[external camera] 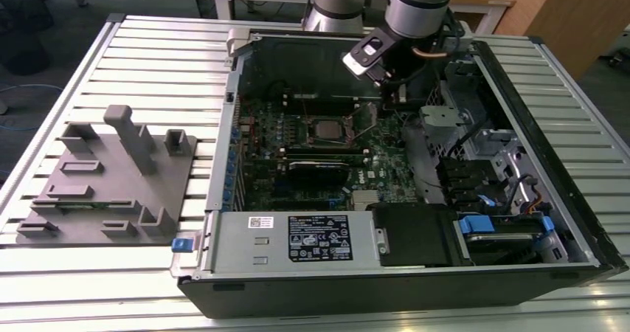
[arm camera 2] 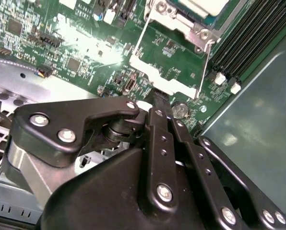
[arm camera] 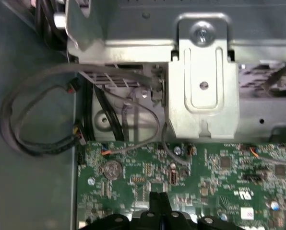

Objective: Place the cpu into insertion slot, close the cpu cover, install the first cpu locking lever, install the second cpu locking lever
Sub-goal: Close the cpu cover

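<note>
**Jaws at the raised cover, chip seated**

Exterior view: the small square silver-topped cpu (external camera: 325, 129) sits in the silver-framed insertion slot (external camera: 305, 125), and the thin silver cpu cover (external camera: 367, 116) tilts up. Second wrist view: the black gripper (arm camera 2: 157, 101), jaws drawn together, touches the cover's edge and could slip off. First wrist view: the tips are close to the green circuit board (arm camera: 220, 167) and could scrape it.

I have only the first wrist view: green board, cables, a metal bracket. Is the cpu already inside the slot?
Observer: Yes. The exterior view shows the cpu seated there, silver top up.
Operator: My view shows the gripper tip low over the board. What is it nearest to?
Observer: The cover. In the second wrist view it stands open, swung off the cpu, and the gripper is right at its free edge.
</note>
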Robot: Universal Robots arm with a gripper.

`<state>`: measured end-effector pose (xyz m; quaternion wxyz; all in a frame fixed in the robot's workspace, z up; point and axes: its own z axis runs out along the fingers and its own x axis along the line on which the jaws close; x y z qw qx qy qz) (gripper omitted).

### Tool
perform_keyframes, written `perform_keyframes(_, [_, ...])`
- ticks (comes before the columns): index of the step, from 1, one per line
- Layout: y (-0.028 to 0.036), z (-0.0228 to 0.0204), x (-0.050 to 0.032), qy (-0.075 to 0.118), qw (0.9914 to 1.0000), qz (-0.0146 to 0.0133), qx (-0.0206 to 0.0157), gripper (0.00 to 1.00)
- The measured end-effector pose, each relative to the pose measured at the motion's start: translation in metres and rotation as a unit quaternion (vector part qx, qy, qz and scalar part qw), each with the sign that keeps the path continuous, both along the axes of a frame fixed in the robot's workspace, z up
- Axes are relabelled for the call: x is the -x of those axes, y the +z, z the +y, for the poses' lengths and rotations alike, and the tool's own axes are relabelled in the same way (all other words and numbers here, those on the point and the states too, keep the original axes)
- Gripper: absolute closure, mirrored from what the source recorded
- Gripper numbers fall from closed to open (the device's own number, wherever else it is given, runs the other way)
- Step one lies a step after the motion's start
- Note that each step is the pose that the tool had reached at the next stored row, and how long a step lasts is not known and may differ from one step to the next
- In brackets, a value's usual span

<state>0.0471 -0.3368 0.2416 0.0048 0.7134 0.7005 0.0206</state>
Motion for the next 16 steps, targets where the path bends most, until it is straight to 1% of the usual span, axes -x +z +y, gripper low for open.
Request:
perform_keyframes(3, [-0.0001,0.0000,0.0069,0.000,1.00000,-0.0014,0.0000,0.89])
perform_keyframes(10, [-0.0002,0.0000,0.0283,0.000,0.99998,-0.0056,0.0000,0.89])
perform_keyframes(16, [-0.0004,0.0000,0.0441,0.000,0.99997,-0.0074,0.0000,0.89])
